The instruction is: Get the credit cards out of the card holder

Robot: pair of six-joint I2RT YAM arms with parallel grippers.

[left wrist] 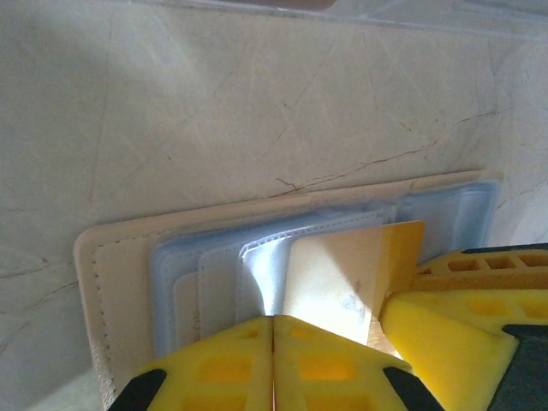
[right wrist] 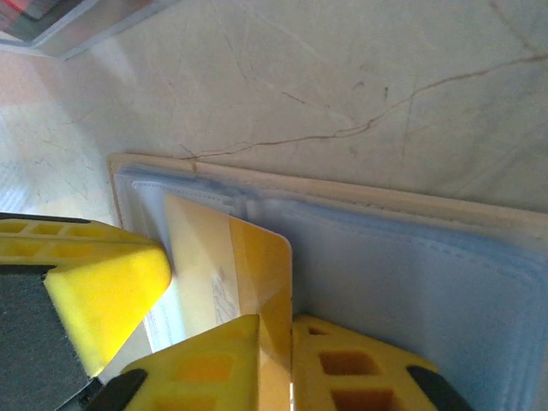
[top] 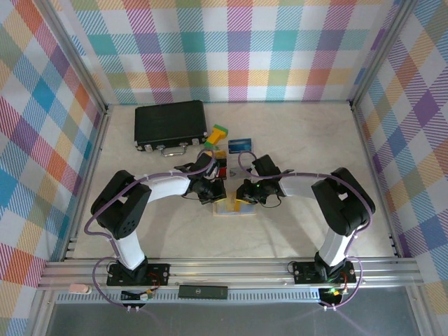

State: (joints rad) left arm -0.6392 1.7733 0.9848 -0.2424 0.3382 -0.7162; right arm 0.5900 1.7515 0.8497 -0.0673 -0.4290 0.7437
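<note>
The card holder (top: 234, 208) lies open on the table between the two arms, a cream cover with pale blue translucent pockets (left wrist: 261, 274). My left gripper (left wrist: 274, 330) is shut on the edge of one pocket. A yellowish-tan credit card (right wrist: 257, 265) sticks partway out of that pocket, its bare end (left wrist: 402, 244) pointing toward the right arm. My right gripper (right wrist: 289, 342) is closing on that end. The holder's other pockets (right wrist: 411, 274) lie flat beside it. A blue credit card (top: 240, 145) rests in a clear plastic tray farther back.
A large black case (top: 170, 124) stands at the back left. Green and yellow blocks (top: 218, 134) sit beside it. Small red and dark items (top: 220, 170) lie just behind the grippers. Plaid walls close in the table on three sides.
</note>
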